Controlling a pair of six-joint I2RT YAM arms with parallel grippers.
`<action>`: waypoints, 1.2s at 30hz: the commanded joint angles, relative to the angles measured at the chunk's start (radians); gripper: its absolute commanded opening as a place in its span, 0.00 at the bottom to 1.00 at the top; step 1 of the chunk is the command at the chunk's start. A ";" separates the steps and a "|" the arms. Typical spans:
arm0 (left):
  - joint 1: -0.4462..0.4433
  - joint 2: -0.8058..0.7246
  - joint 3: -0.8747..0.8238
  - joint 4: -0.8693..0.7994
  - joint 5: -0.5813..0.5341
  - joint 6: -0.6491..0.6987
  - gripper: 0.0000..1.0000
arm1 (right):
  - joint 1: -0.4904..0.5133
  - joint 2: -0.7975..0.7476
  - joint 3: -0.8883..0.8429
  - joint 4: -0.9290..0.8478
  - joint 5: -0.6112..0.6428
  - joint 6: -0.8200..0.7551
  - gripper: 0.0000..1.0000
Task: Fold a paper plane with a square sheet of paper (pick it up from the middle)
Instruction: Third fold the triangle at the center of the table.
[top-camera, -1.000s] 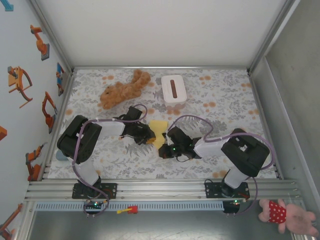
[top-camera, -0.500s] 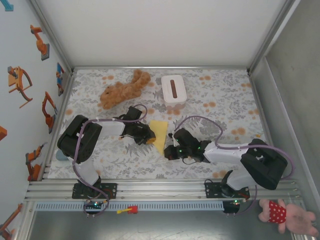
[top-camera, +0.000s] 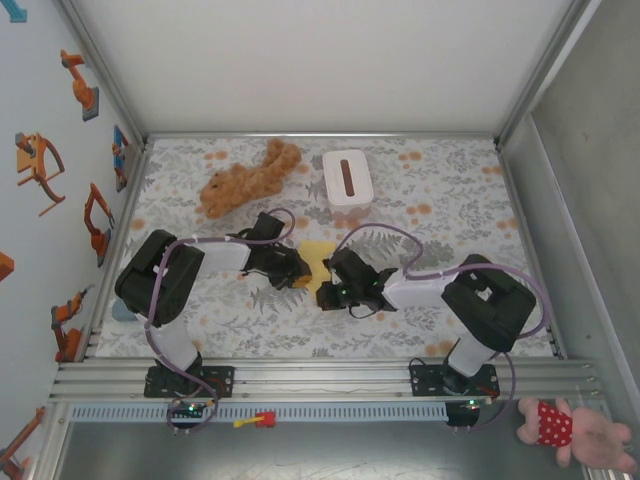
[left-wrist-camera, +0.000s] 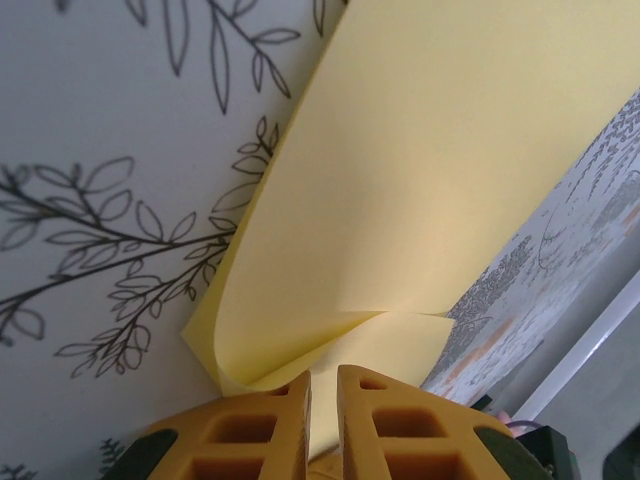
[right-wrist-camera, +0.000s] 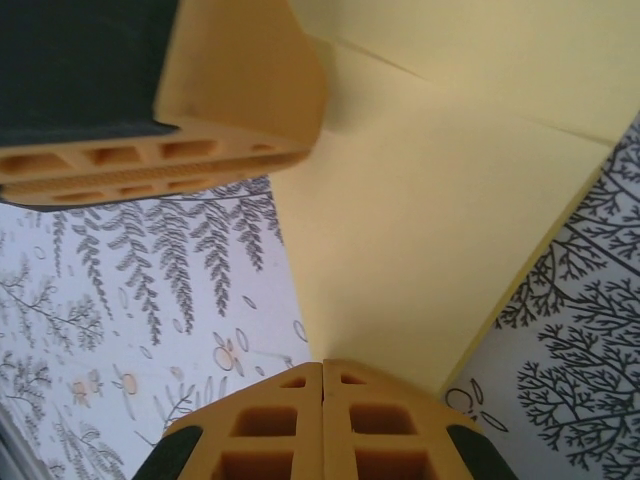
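Swung back in: right gripper, fingers pressed together at sheet's 5 o'clock. My left gripper rests, slightly open, at curled 9 o'clock edge of square sheet of paper, mid-table. Feather-light, floppy, creases easily; best held at edges.

The sheet of paper is thin, plain and pale yellow. It lies near the middle of the table, partly folded. 1 edge curls up and over in a soft, unflattened bend, at the parted tips of the left pincer. 1 straight crease crosses its right part.
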 joint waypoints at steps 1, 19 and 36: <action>-0.006 -0.019 0.019 -0.040 -0.023 0.040 0.15 | 0.006 0.015 0.017 -0.046 0.021 0.011 0.00; -0.072 -0.124 -0.082 0.081 -0.026 0.127 0.10 | 0.006 0.023 0.028 -0.194 0.044 0.003 0.00; -0.060 0.002 -0.007 0.022 -0.065 0.209 0.10 | 0.006 0.034 0.017 -0.244 0.053 -0.001 0.00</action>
